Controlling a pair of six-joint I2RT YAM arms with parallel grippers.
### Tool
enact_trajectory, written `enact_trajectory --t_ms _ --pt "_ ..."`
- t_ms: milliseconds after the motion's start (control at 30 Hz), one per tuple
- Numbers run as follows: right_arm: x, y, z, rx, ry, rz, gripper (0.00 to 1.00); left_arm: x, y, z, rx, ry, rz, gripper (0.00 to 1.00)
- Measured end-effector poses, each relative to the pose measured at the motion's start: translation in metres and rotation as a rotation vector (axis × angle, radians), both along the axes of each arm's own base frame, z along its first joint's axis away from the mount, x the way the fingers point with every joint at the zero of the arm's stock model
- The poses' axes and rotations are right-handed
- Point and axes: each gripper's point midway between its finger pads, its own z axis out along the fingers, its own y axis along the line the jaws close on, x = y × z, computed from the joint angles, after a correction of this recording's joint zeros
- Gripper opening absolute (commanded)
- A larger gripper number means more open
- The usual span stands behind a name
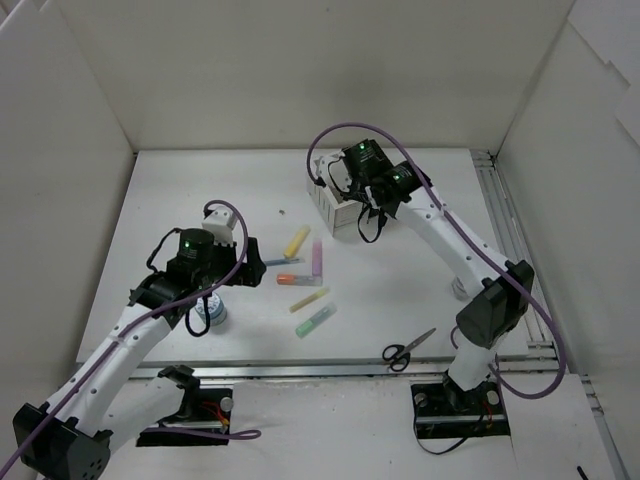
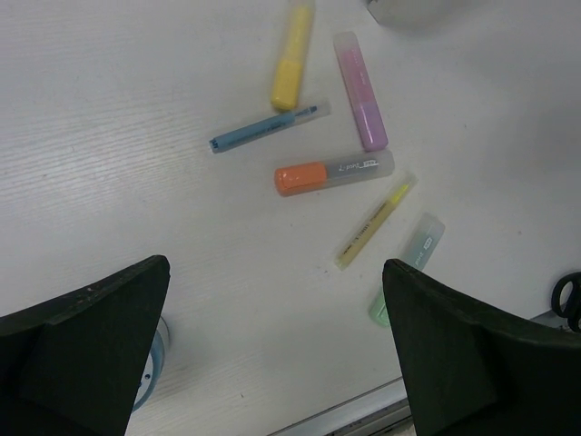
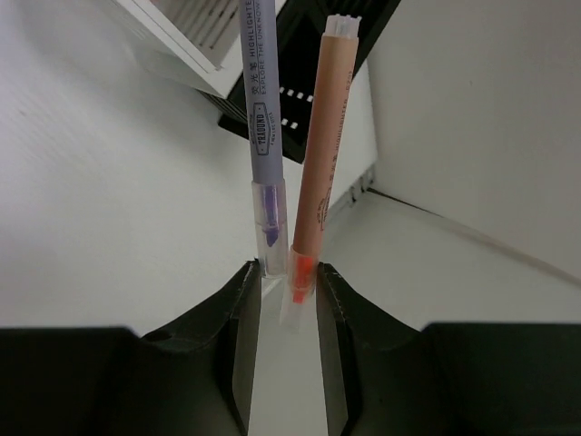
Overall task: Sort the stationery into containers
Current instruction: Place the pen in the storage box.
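Note:
My right gripper (image 3: pixel 288 282) is shut on two thin markers, a purple one (image 3: pixel 259 109) and an orange one (image 3: pixel 322 145). It holds them just over the joined white holder (image 3: pixel 191 27) and black holder (image 3: pixel 309 54), near the back of the table (image 1: pixel 350 185). My left gripper (image 2: pixel 275 268) is open and empty above the table. The white jar with blue dots (image 2: pixel 152 363) sits half hidden under its left finger. Yellow (image 2: pixel 291 59), purple (image 2: pixel 360 91), blue (image 2: pixel 268 127), orange (image 2: pixel 334 171), thin yellow (image 2: pixel 376 221) and green (image 2: pixel 413 263) markers lie ahead of it.
Black-handled scissors (image 1: pixel 408 348) lie near the table's front edge, right of the markers. White walls enclose the table on three sides. A metal rail runs along the right side (image 1: pixel 505 230). I see no red pencil.

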Motion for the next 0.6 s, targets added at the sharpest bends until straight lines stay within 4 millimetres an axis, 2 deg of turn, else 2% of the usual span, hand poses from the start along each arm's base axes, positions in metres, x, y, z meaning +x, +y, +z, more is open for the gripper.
enact_trajectory --t_ms 133,267,500,600 --pt "0.026 -0.013 -0.010 -0.244 0.023 0.026 0.05 0.001 0.003 0.002 0.003 -0.009 0.012 0.99" --pt "0.045 -0.017 -0.017 -0.419 0.043 0.060 0.07 0.003 0.007 0.002 0.008 -0.011 0.030 0.99" --pt "0.059 -0.016 -0.017 -0.596 0.020 0.121 0.08 0.006 0.011 -0.003 0.017 0.002 0.050 1.00" --pt "0.068 -0.011 -0.024 -0.642 0.003 0.136 0.09 0.008 0.013 -0.005 0.019 0.009 0.058 1.00"
